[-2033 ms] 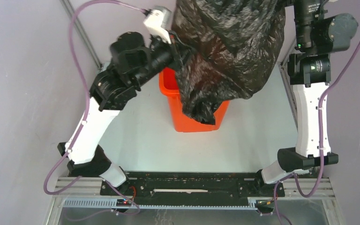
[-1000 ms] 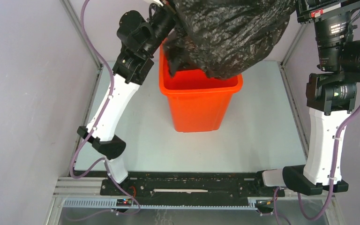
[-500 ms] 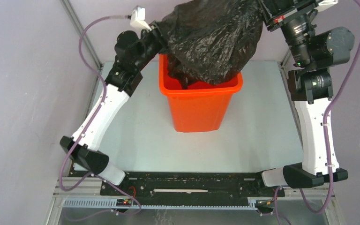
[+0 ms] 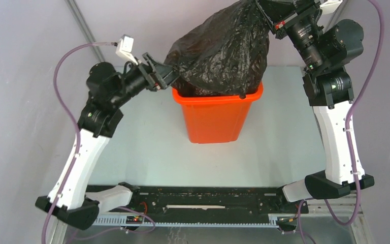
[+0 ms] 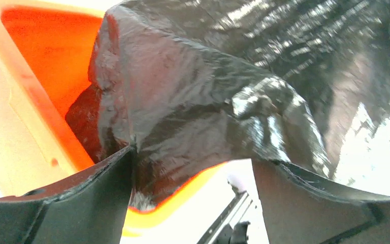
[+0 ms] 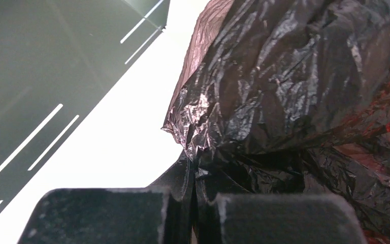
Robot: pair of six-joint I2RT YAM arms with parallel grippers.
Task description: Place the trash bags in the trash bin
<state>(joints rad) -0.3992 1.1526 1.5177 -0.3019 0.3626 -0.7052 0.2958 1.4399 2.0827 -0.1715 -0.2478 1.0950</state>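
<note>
The orange trash bin (image 4: 216, 117) stands upright in the middle of the table. A glossy black trash bag (image 4: 223, 51) hangs into it, its lower part inside the rim and its bulk still above. My right gripper (image 4: 267, 12) is shut on the bag's gathered top, high at the back; in the right wrist view the jaws (image 6: 195, 175) pinch the crumpled film (image 6: 294, 91). My left gripper (image 4: 165, 76) is open at the bin's left rim, beside the bag. In the left wrist view the left gripper (image 5: 193, 168) holds nothing, and the bag (image 5: 223, 86) and the bin wall (image 5: 35, 71) lie just beyond it.
The pale grey table (image 4: 147, 147) is walled left, right and behind. A black mounting rail (image 4: 208, 201) runs along the near edge between the arm bases. Purple cables (image 4: 63, 71) loop off both arms.
My left gripper has opened, let go of the bag and drawn back to the left. The bag has sunk lower into the bin, with the right gripper still holding its top.
</note>
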